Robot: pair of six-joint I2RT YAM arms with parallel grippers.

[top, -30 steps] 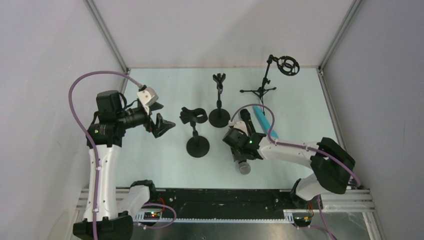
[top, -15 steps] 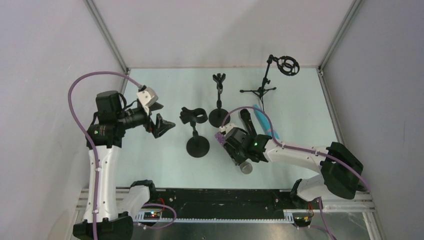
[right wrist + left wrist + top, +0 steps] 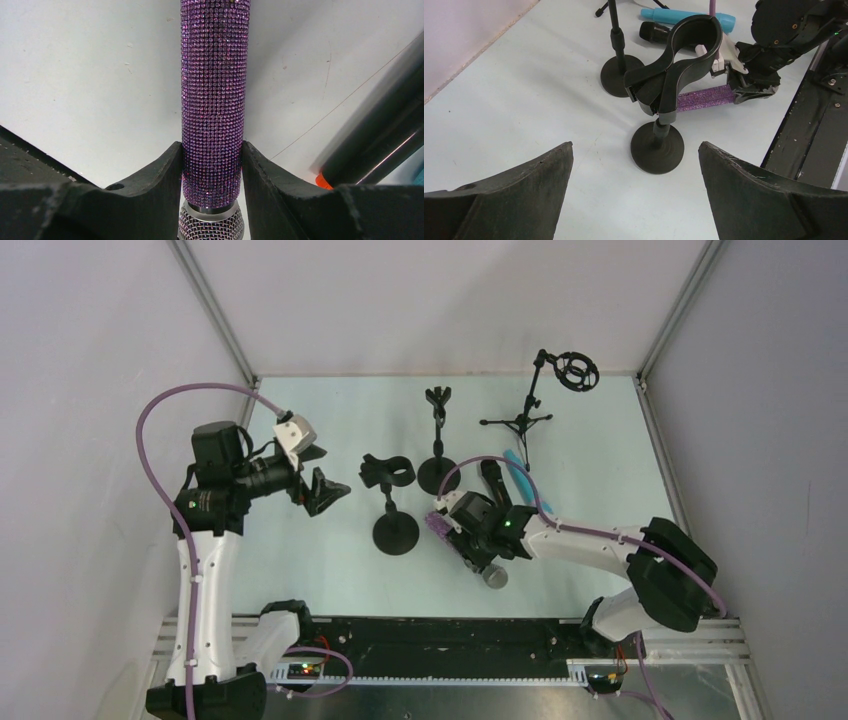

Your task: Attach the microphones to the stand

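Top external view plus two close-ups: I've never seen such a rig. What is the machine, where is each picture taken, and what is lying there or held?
Two robot arms are bolted at the table's near edge. The wide picture looks down from above and behind; the close-ups come from a camera on each wrist, so the dark wedges are that arm's own fingers. On the table stand three black microphone stands: a clip stand, a slimmer stand and a tripod stand. A teal microphone and a black microphone lie near the right arm. The right gripper is shut on the purple glittery microphone; the left gripper is open and empty.
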